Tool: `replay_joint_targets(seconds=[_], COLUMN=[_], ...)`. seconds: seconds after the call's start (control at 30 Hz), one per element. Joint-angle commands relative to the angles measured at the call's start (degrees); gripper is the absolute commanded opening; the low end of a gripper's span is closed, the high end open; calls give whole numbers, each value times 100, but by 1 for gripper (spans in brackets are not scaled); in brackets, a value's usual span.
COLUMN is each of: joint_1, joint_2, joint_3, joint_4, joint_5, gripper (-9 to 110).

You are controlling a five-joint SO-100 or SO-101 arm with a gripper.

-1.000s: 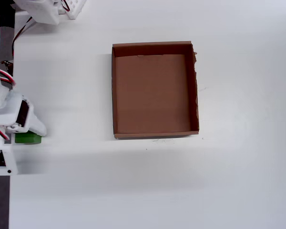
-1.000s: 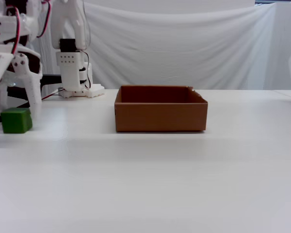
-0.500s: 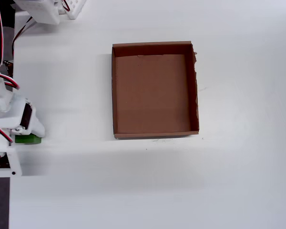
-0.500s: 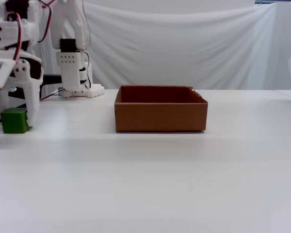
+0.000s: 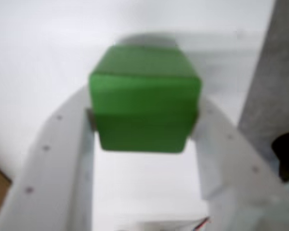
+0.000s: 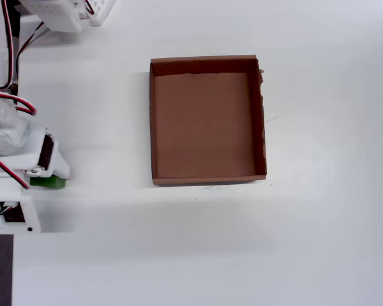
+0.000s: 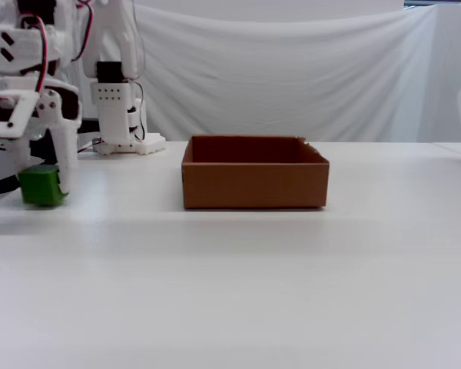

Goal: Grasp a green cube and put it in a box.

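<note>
The green cube [image 5: 144,98] has no long axis; your wrist view shows it squarely, its flat side faces against the two white fingers [image 5: 62,159]. Your gripper [image 7: 43,187] pinches it from both sides, closed to the cube's width. In the fixed view the cube [image 7: 41,185] sits at or just above the white table [image 7: 253,277], far left, well apart from the empty box [image 6: 207,119].

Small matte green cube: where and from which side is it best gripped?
By its two opposite flat side faces, from above. The small matte green cube sits square between the white gripper fingers, which already pinch those faces.
</note>
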Motion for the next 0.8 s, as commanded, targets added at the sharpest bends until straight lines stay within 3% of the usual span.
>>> replay_joint_targets(seconds=[0.0,0.23,0.77], joint_1=[-299,-1327,-4017], joint_2=[686,1345,861], joint_3=[-466,-1037,-1538], joint_4=[369,1397,1811], joint_5=[378,1239,2312], gripper=[15,15,15])
